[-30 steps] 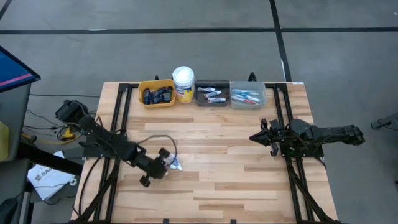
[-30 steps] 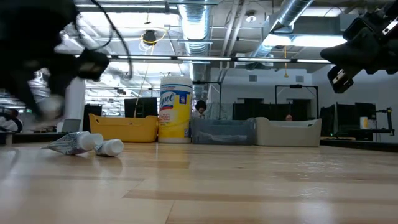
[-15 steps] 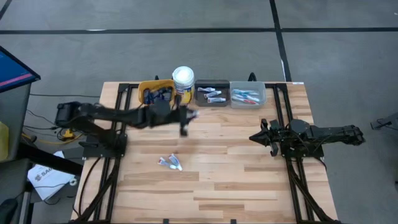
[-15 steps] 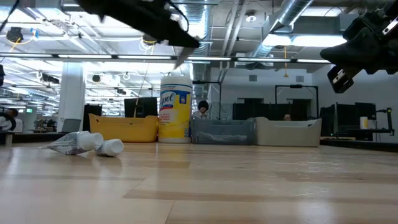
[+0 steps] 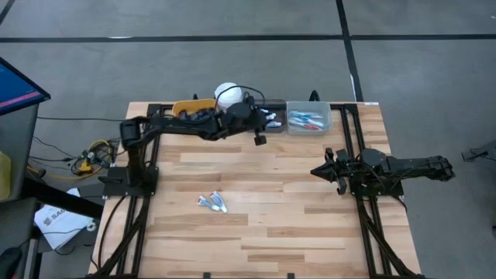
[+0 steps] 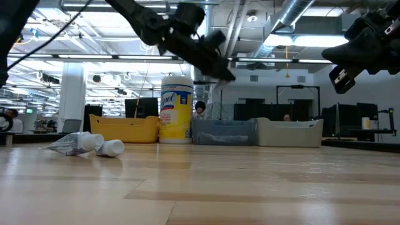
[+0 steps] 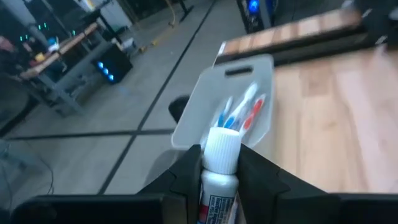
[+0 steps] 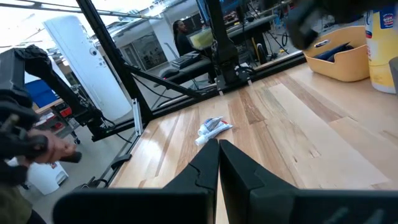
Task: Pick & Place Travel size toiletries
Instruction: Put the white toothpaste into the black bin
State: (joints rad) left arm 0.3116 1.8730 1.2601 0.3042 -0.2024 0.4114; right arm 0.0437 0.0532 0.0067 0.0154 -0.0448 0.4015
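Note:
My left gripper (image 5: 262, 124) hovers over the row of bins at the table's far edge, above the dark bin (image 5: 263, 118), shut on a small white tube (image 7: 219, 186). Beyond its fingers lies the grey bin (image 7: 205, 118) with toothbrushes (image 7: 244, 112). Two more white tubes (image 5: 211, 202) lie flat on the table near its left middle, also in the low view (image 6: 87, 145). My right gripper (image 5: 316, 171) waits shut at the table's right, raised. My left gripper pinches the white tube's body (image 7: 217, 194) just behind its white cap (image 7: 222, 148) between the two fingers (image 7: 186, 177). The fingers reach nearly level toward the table's right. The tube lies along them, cap end sticking out past the fingertips, lifted clear above the bins.
A yellow bin (image 5: 190, 112) with dark tubes and a white-lidded yellow tub (image 5: 226, 94) stand left of the dark bin, partly under my left arm. The grey bin (image 5: 310, 118) ends the row. Bare wood spreads across the table's middle and near side.
My left gripper has risen from beside the loose tubes at the near left, swung to the far edge and then rightward along the bins, tipping up to nearly level, with a white tube in it. The two tubes on the table have stayed put.

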